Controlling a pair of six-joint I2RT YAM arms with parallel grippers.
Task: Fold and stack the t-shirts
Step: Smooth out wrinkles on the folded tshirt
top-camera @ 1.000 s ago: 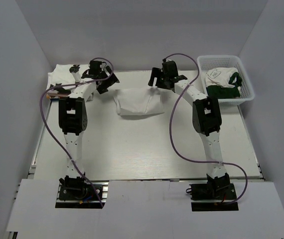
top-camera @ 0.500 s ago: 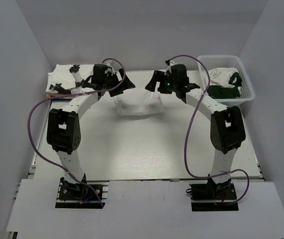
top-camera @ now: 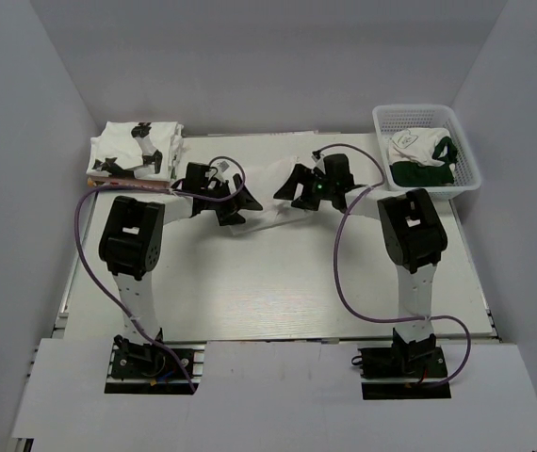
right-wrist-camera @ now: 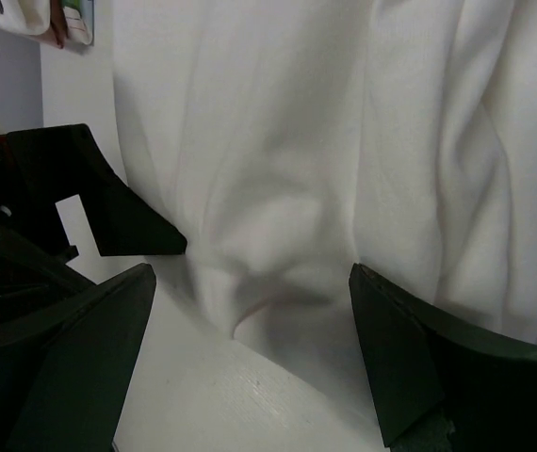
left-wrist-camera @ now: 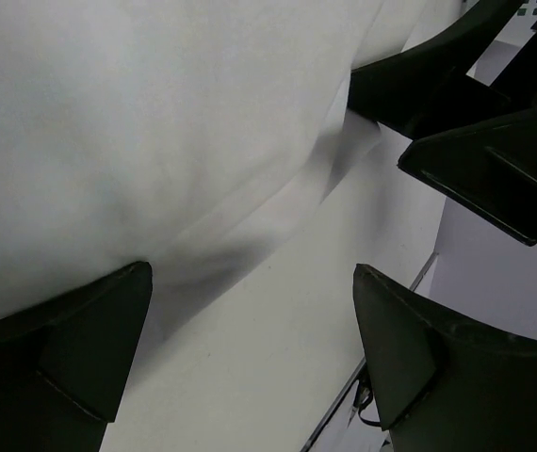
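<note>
Within a second both arms have drawn back from the far edge, elbows folded high and wrists low at mid-table. The left gripper (left-wrist-camera: 250,273) and right gripper (right-wrist-camera: 252,273) gape wide, flanking the bunched white t-shirt (right-wrist-camera: 278,141); a fresh fold seems imminent. Beyond, the finished stack (top-camera: 122,146) sits far left and the basket (top-camera: 417,108) far right.

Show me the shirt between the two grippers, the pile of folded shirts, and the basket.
shirt (top-camera: 268,198): overhead view, middle of its bare white cloth.
pile of folded shirts (top-camera: 116,146): overhead view, white part of the top layer.
basket (top-camera: 414,108): overhead view, its far rim.
</note>
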